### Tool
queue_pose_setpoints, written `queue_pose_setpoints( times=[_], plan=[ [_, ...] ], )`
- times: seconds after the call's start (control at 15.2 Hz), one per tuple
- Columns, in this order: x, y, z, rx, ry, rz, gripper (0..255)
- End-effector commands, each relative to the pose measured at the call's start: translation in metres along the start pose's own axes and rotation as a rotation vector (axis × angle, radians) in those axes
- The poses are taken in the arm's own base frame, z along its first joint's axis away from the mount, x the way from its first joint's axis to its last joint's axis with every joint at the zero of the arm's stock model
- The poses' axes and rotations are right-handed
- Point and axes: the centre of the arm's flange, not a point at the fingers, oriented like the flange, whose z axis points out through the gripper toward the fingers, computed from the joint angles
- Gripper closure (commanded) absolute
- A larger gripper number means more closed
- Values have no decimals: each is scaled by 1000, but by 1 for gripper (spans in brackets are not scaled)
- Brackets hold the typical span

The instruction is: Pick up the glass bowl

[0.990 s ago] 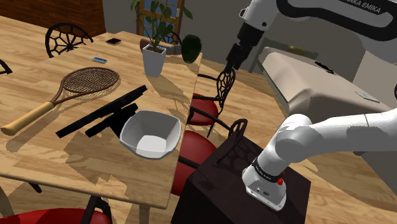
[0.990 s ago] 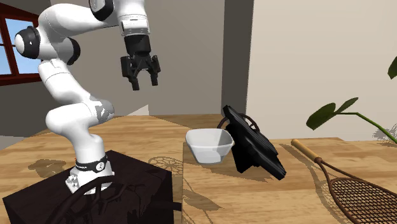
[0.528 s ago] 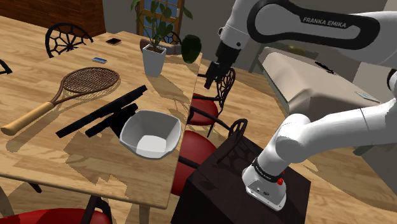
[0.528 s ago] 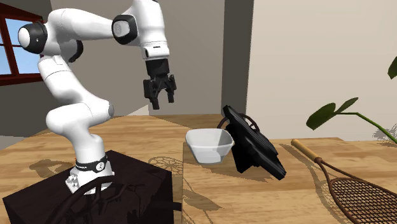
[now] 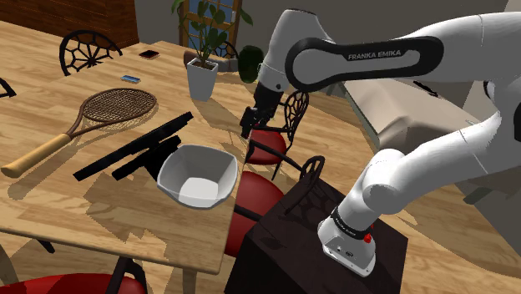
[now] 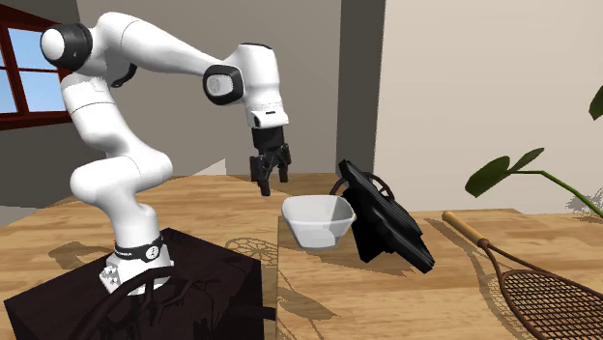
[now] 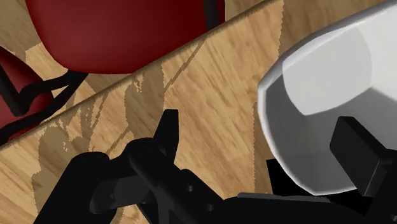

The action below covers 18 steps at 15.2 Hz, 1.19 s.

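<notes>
Even, daylight-bright light lies over the wooden surface (image 5: 50, 196) in the shoulder view, and the shadows around the bowl (image 5: 197, 175) fall on it as darker brown patches with jagged, stair-stepped edges. In the wrist view the same sawtooth shadow edge crosses the wood beside the black fingers (image 7: 168, 130), which read as flat dark shapes, while the bowl's wall shades softly from white to grey. In the second exterior view a window (image 6: 24, 72) glows blue at the left, and the black stand (image 6: 193, 280) sits in gloom.

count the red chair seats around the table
3: far seat by the fingers, middle seat beside the bowl, near seat at the shoulder view's lower left. More may hide under the table.
</notes>
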Motion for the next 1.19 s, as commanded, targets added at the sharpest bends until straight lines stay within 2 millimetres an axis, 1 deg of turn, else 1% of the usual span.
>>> queue_pose_setpoints(
  times=[0.0, 0.2, 0.26, 0.73, 0.86, 0.92, 1.12],
  plan=[
    [11, -10, 23, 4, -2, 0, 0],
    [25, -27, 56, 8, -7, -2, 0],
    [28, -31, 63, 9, -8, -2, 0],
    [25, -28, 100, 9, -8, -2, 0],
    [25, -28, 103, 9, -8, -2, 0],
    [25, -27, 102, 9, -8, -2, 255],
    [25, -28, 102, 9, -8, -2, 255]
  ],
)
